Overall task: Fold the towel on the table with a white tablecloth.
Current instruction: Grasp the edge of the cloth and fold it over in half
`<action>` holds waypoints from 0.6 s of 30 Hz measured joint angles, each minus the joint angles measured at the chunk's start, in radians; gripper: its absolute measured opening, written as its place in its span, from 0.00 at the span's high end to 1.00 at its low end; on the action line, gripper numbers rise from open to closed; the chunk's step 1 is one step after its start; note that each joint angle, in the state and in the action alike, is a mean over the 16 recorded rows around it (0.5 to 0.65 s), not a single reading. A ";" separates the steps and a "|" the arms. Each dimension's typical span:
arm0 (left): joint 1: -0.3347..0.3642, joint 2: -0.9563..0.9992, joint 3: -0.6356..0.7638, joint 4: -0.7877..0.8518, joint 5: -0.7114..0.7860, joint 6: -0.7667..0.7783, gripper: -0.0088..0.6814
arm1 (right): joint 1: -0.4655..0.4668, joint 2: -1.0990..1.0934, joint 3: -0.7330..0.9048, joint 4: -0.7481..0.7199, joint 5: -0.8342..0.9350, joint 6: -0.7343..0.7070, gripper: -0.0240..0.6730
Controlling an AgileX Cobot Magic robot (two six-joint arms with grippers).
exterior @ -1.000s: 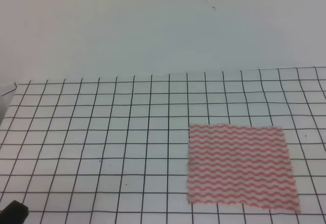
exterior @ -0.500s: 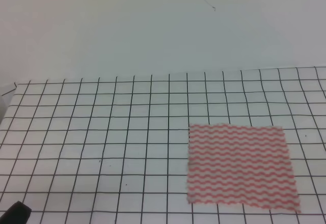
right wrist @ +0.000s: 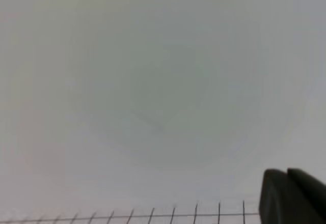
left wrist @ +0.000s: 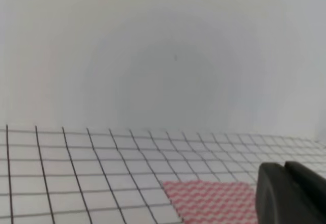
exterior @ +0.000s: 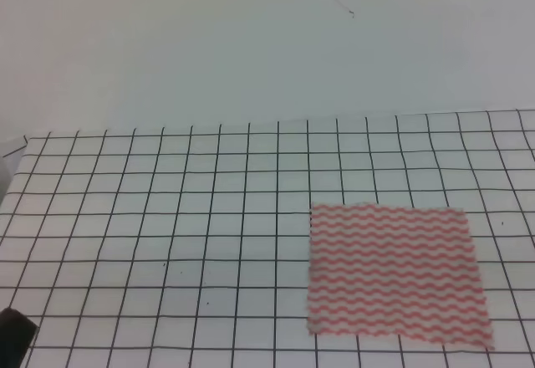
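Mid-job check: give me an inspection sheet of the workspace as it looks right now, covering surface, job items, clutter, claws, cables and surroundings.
Surface: table under the white tablecloth with its black grid, lying flat.
Job's things: towel with pink wavy stripes, spread flat and unfolded, right of centre near the front edge.
Clutter: nothing seen.
Claws: a dark part of the left claw shows at the lower right of its wrist view, above the cloth, not touching the towel; the right claw shows likewise, facing the wall. Open or shut cannot be told for either.
Cables: nothing seen.
Surroundings: plain pale wall behind the table.
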 joint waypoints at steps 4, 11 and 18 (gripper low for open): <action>0.000 0.098 -0.064 0.044 0.038 0.032 0.99 | 0.000 0.107 -0.066 0.000 0.096 -0.109 0.97; 0.000 0.323 -0.156 0.074 0.117 0.083 0.99 | 0.000 0.385 -0.177 -0.001 0.269 -0.176 0.97; 0.000 0.534 -0.226 0.052 0.217 0.124 0.99 | 0.000 0.689 -0.284 -0.007 0.450 -0.177 0.96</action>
